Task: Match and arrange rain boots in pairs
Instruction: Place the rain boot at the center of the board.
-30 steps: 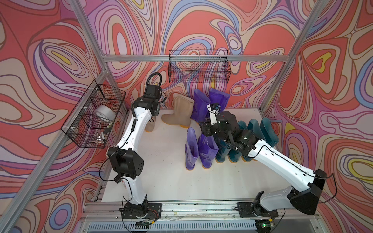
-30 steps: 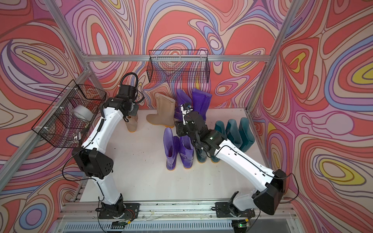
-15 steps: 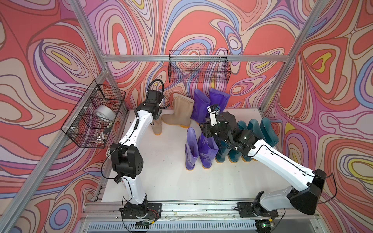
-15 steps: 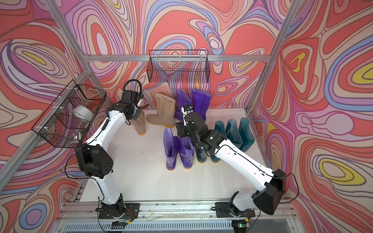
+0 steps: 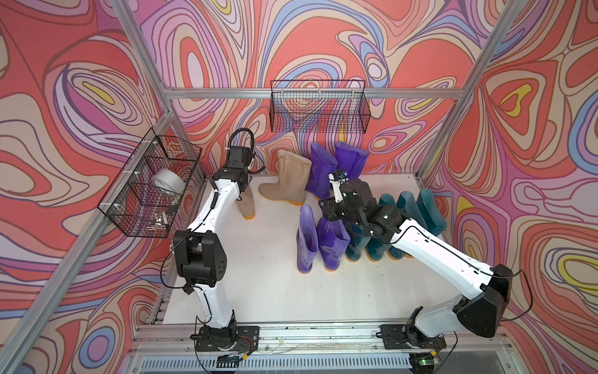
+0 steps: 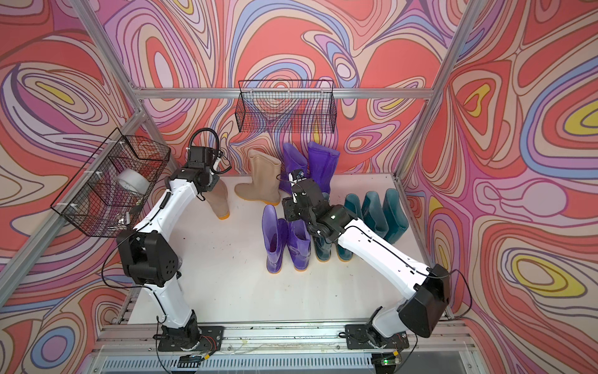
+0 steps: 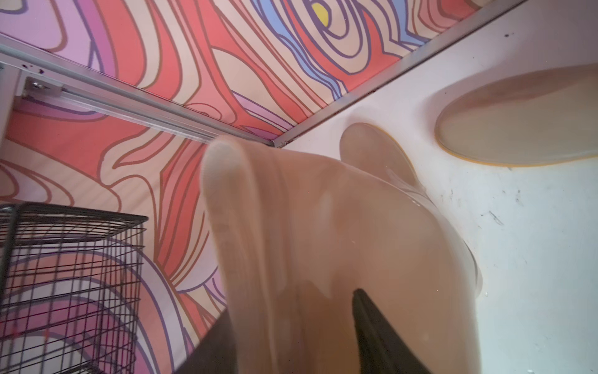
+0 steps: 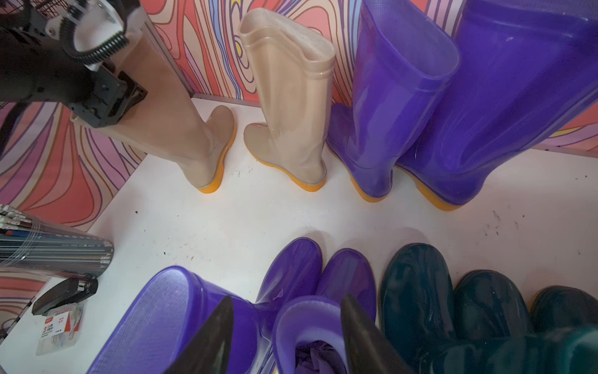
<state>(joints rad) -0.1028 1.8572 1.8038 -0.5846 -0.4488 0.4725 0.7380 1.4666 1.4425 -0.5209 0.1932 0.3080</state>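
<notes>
Left arm has edged its beige boot off the side wall, toward the second beige boot; left pincer straddles the cuff, grip or release unclear; best stood upright, heels level, before letting go; boot leans on the table, glossy, orange-soled; right pincer brackets a purple boot, hold likewise unclear.

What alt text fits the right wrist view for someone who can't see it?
Fingers of the right gripper flank the mouth of a purple boot, beside another purple boot and dark teal boots. Across the white floor stand two beige boots, the left gripper atop one, and two more purple boots.
</notes>
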